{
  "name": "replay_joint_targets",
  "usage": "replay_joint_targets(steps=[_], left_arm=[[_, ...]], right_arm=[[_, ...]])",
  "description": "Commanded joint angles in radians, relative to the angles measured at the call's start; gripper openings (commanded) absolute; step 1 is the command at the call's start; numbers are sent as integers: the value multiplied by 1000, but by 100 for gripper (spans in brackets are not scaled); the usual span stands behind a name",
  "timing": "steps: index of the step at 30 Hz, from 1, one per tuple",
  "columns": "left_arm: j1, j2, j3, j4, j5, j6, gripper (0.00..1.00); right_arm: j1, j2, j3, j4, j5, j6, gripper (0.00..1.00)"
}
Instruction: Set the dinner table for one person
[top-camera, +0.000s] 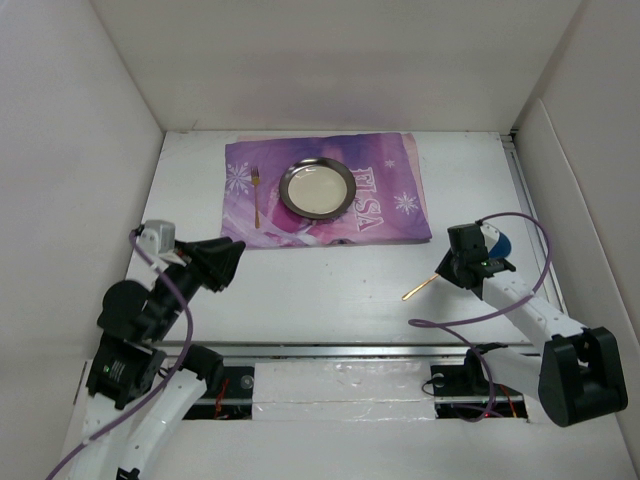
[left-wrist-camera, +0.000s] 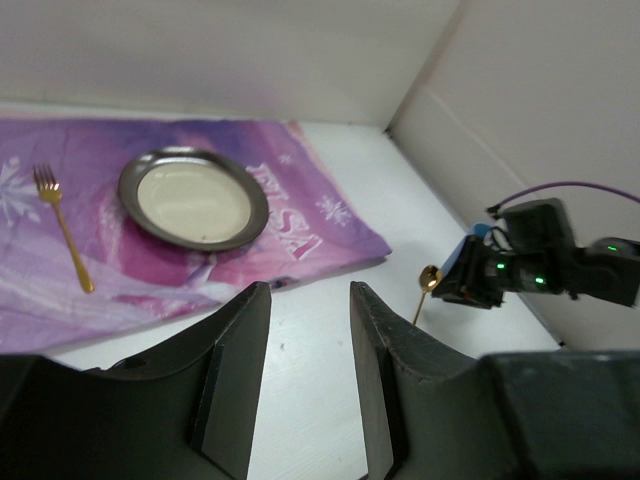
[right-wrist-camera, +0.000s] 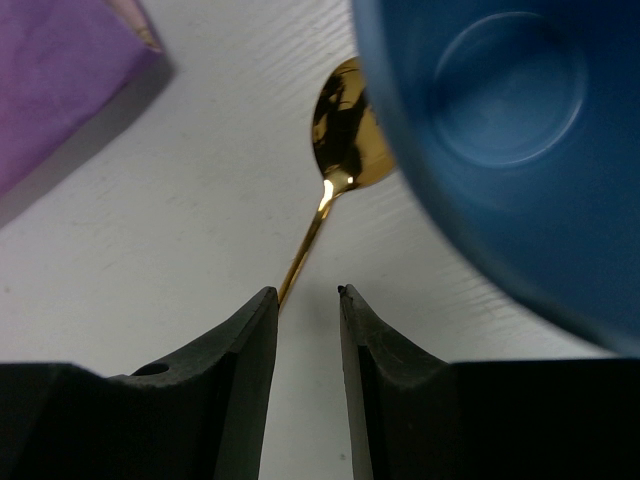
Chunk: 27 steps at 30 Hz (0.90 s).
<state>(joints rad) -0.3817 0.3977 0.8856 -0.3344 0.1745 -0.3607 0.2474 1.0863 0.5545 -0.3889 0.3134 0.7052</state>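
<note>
Crowding the gold spoon (right-wrist-camera: 345, 140), a blue cup (right-wrist-camera: 500, 150); purple mat (right-wrist-camera: 60, 70) nearby.

Plain white walls stand on three sides: a left wall (top-camera: 70, 150), a back wall (top-camera: 330, 60) and a right wall (top-camera: 590, 180). They meet the white table (top-camera: 330, 300) at its edges. The light is soft and even, with pale shadows.

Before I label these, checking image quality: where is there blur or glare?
Right wrist: the blue cup looms out of focus, and the gold spoon shows mirror-like glare in its bowl. Left wrist: the left end effector is blurred up close. Top external: evenly lit, soft shadows.
</note>
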Motion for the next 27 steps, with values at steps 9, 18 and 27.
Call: replay_joint_targets(steps=[9, 18, 27], left_arm=[[-115, -178, -108, 61, -138, 43, 35], [-144, -214, -119, 69, -142, 51, 35], [-164, -270, -116, 57, -224, 48, 35]], right_arm=[[-40, 181, 166, -85, -43, -16, 37], [32, 274, 165, -90, -63, 117, 35], [32, 368, 220, -209, -131, 169, 27]])
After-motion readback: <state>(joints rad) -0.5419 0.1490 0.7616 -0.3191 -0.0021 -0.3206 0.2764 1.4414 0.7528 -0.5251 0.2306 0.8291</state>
